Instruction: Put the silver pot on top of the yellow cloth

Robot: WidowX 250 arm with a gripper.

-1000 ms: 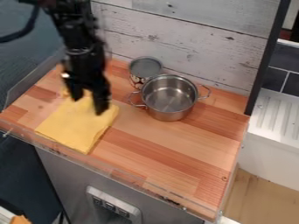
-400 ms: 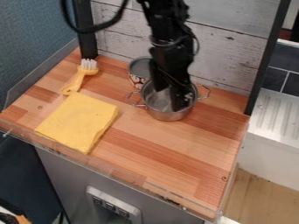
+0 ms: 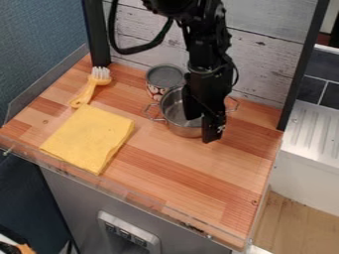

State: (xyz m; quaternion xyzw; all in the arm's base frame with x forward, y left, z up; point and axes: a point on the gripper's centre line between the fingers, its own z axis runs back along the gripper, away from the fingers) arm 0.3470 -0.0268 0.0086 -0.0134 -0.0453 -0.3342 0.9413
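Observation:
The silver pot (image 3: pixel 173 110) stands upright on the wooden counter, right of the yellow cloth and apart from it. Over the pot's right part hangs my gripper (image 3: pixel 202 130), open. One finger is over the pot's inside and the other reaches past its front right rim, hiding that side of the pot. Whether either finger touches the pot, I cannot tell. The yellow cloth (image 3: pixel 89 138) lies flat on the left part of the counter.
A patterned can (image 3: pixel 164 79) stands close behind the pot on its left. A yellow brush (image 3: pixel 87 92) lies behind the cloth. A plank wall (image 3: pixel 265 54) rises behind, and a clear rim (image 3: pixel 132 195) runs along the counter's front.
From above the cloth, my gripper has moved right to the pot, then a little farther right and toward the front rim. The pot and cloth have not moved.

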